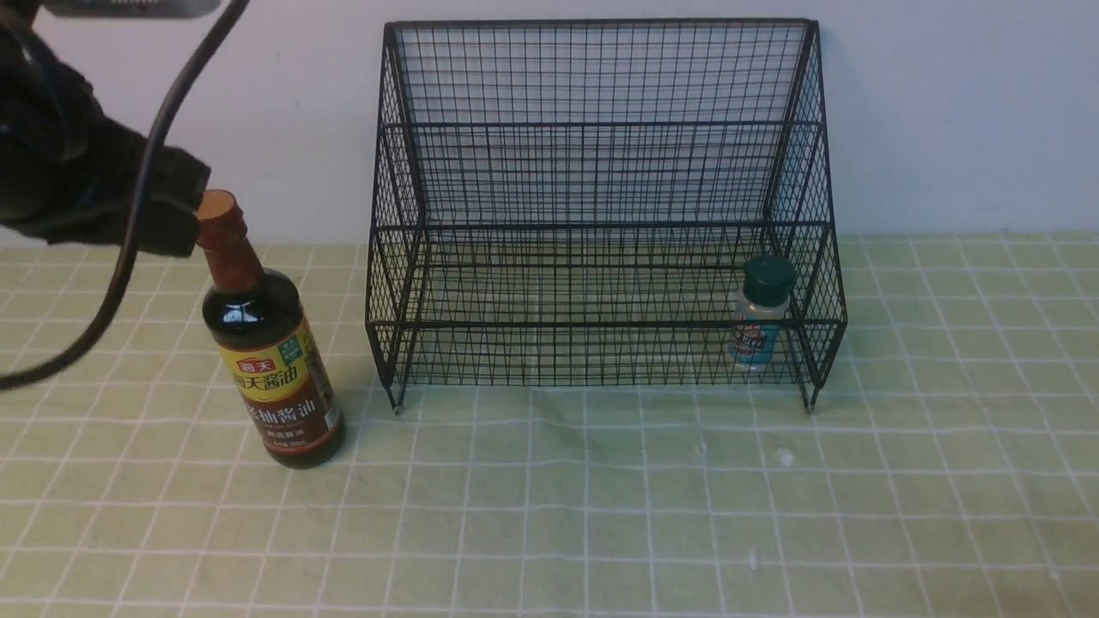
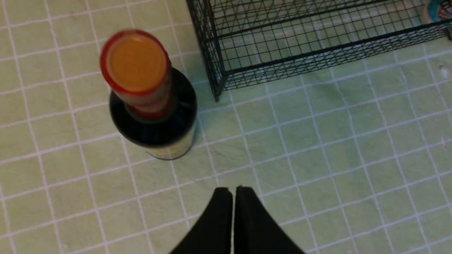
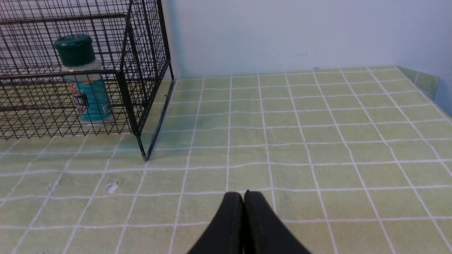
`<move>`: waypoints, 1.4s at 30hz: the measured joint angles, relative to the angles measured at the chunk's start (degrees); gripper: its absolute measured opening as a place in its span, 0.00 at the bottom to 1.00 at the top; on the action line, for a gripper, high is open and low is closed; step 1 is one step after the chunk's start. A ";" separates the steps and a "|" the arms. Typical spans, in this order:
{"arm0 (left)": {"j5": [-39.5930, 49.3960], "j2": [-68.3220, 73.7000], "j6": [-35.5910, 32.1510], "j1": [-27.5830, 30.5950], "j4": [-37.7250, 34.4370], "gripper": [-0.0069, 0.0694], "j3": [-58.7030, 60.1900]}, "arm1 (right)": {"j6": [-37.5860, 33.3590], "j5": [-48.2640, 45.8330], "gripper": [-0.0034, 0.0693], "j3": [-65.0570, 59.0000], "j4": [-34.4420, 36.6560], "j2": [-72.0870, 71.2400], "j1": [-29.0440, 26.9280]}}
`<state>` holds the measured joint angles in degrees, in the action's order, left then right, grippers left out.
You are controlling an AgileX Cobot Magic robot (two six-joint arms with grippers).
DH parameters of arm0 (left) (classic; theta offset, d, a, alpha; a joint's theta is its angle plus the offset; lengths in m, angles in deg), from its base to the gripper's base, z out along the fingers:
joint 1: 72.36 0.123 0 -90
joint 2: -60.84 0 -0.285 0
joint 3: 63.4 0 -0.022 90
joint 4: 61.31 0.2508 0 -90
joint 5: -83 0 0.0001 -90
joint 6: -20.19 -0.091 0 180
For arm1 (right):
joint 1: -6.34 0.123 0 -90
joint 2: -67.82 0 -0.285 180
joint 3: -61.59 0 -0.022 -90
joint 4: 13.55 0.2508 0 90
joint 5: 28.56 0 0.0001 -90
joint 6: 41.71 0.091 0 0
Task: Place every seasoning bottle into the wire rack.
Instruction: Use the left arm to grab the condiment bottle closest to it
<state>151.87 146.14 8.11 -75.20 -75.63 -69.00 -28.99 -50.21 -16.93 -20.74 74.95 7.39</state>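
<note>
Right wrist view: right tool, fingertips together, absent from the front view. Left wrist view: left tool, fingertips together, and the soy-sauce bottle's round cap top. Front view alone: that bottle's full front label; it stands on the tabletop left of the wire rack, long axis vertical, cap up. Inside the rack's right end, the shaker stands upright, green cap up.

one wire rack, two seasoning bottles, a soy-sauce bottle and a green-capped shaker, one robot arm, as far as its blurred edge shows, one wall, one checked cloth
</note>
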 joint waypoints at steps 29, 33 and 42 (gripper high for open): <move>-4.50 18.53 -6.98 0.00 5.01 0.86 -7.11 | 0.07 0.00 0.03 0.00 0.00 0.00 0.00; -1.58 19.62 -6.67 0.00 5.73 0.76 -7.11 | 0.07 0.00 0.03 0.00 0.00 0.00 0.00; -1.86 20.27 -6.62 0.00 6.01 0.44 -7.17 | 0.11 0.00 0.03 0.00 0.00 0.00 0.00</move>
<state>150.01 166.41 1.50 -75.20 -69.61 -76.18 -28.89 -50.21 -16.93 -20.74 74.95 7.39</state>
